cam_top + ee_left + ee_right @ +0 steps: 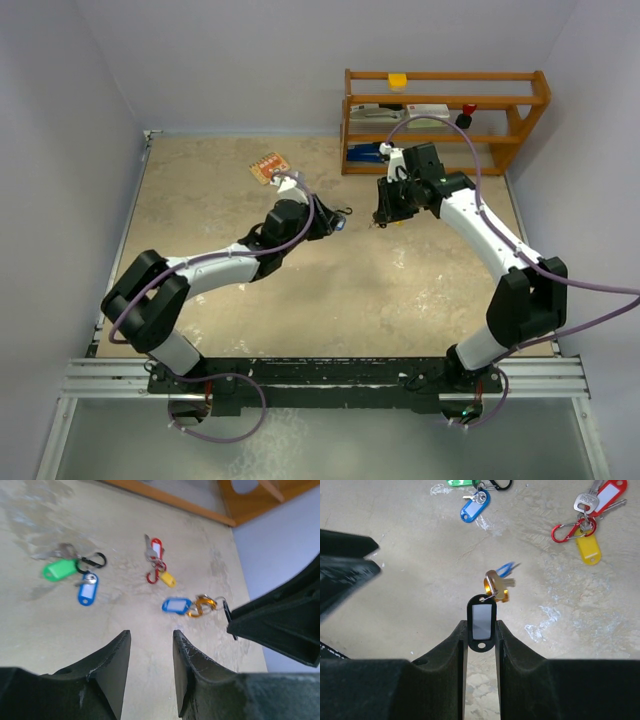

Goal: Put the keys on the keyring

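Left gripper (150,636): fingers spread with nothing between them. It hung over bare table (45,625), facing the bunches.
Right gripper (481,626): fingers pressed together on a black tag (481,614), pinching it by its two long edges. The tag was held clear of the table.
Gold clip (496,587): hung from the ring end of the black tag and carried a key and a blue tag (506,569). Both were blurred from the right wrist, and I could not tell whether they touched the table.
Keys (584,502): in three bunches, one hanging from the right gripper's tag and two lying on the table beyond it.
Red clip (565,531): flat on the table, carrying a silver key, a red tag (609,494) and a yellow tag (587,549).
Black clip (94,560): flat on the table, well apart from the red clip. A green tag (59,570), a second blue tag (87,590) and a key lay at it.
Grippers: faced each other over the middle of the table, tips near one another but apart.
Shelf (445,120): wooden, at the far right of the table, behind the right gripper.
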